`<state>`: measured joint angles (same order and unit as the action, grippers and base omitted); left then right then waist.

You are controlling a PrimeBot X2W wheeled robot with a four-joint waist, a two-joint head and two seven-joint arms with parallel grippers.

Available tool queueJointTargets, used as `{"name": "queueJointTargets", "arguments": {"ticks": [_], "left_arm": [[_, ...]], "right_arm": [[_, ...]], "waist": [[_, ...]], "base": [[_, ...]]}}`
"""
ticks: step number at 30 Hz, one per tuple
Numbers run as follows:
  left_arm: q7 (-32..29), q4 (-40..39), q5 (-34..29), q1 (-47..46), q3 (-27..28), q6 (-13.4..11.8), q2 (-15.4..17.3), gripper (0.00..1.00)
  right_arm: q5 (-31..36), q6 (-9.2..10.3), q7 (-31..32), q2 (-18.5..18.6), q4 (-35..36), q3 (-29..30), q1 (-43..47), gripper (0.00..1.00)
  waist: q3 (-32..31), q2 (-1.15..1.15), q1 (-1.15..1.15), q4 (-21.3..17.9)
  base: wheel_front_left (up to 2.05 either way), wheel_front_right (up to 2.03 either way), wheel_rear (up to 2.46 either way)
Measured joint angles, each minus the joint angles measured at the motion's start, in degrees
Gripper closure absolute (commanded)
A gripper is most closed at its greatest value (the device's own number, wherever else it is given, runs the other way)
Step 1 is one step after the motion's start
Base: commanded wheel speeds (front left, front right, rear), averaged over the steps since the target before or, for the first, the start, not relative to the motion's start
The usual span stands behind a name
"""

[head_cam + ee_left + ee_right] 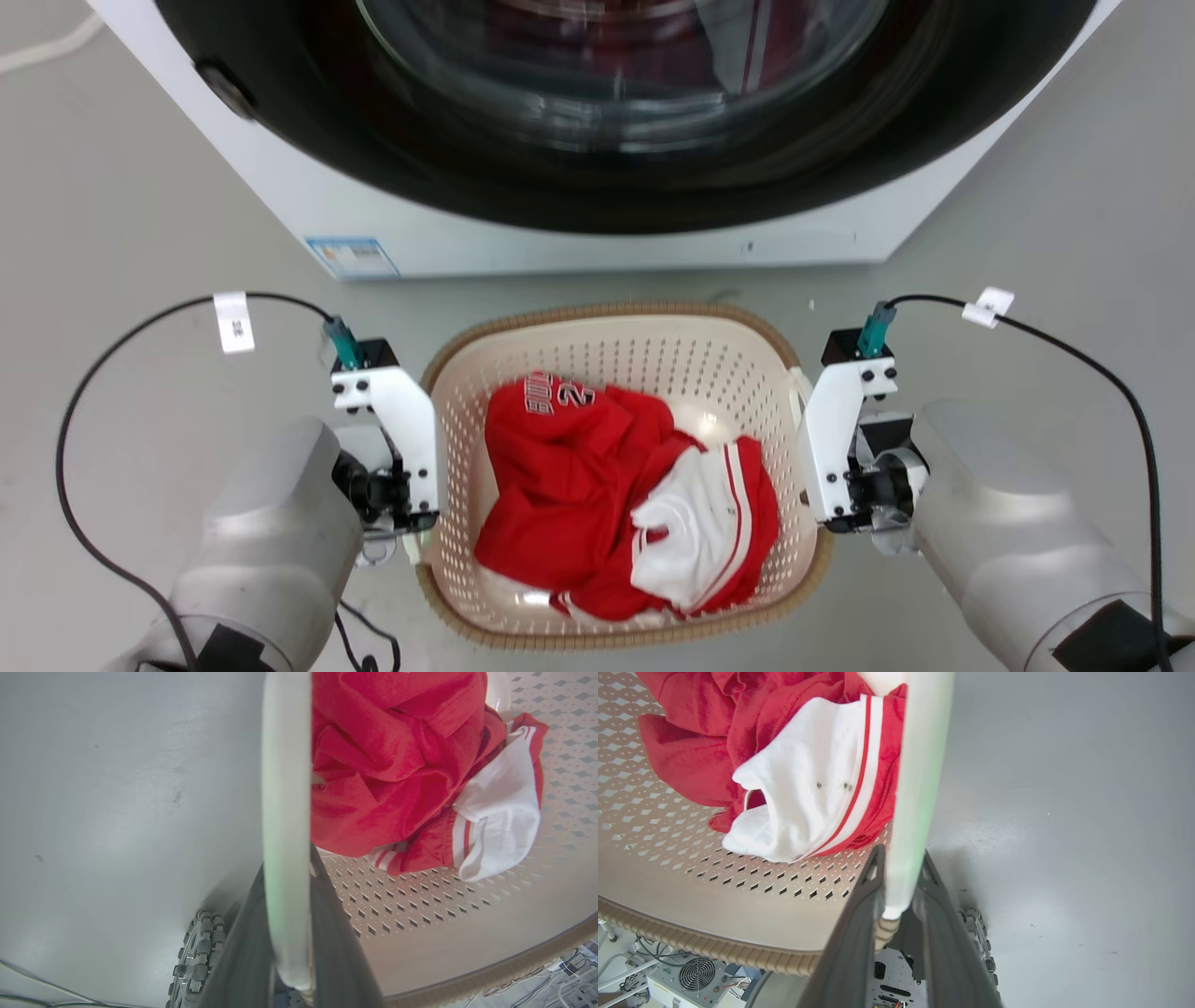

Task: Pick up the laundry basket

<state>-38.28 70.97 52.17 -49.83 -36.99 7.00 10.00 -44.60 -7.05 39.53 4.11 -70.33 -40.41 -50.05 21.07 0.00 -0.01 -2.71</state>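
So the left tool [287, 868] and right tool [901, 858] each pinch a white handle [286, 765] on the cream perforated plastic laundry basket [607, 313], probably for a level lift.

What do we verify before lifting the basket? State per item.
1. left end effector on left handle: fingers flank it closely, ok.
2. right end effector on right handle: same, ok.
3. Grip firmness on both handles: cannot tell.
4. clothes inside laundry basket, nothing over the rim: ok.
5. Gap to washing machine ahead: a strip of floor shows between, ok.
6. Both arms level for an even lift: cannot tell.
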Motion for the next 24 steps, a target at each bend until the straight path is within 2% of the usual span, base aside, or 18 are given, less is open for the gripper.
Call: {"name": "queueJointTargets", "arguments": {"ticks": [13, 14, 24], "left_arm": [[-4.17, 0.33, 3.15, 4.86, -1.31, -0.01, -0.3, 1.0], [-5.03, 0.53, 3.8, 6.23, -1.44, -0.01, -0.47, 1.0], [-6.25, 1.01, 5.5, 9.72, -2.1, -0.02, -1.24, 1.0]], "right_arm": [[-4.72, 0.0, 5.19, 0.23, -0.59, -2.37, 3.69, 1.0], [-5.52, 0.0, 6.09, 0.29, -0.73, -3.05, 4.8, 1.0], [-7.27, 0.0, 6.94, 0.41, -1.76, -4.83, 8.33, 1.0]], "waist": [[-12.69, 0.0, 0.0, 0.25], [-15.42, 0.0, 0.0, 0.23], [-22.56, 0.0, 0.0, 0.35]], "base": [[0.0, 0.0, 0.0], [0.0, 0.0, 0.0], [0.0, 0.0, 0.0]]}}
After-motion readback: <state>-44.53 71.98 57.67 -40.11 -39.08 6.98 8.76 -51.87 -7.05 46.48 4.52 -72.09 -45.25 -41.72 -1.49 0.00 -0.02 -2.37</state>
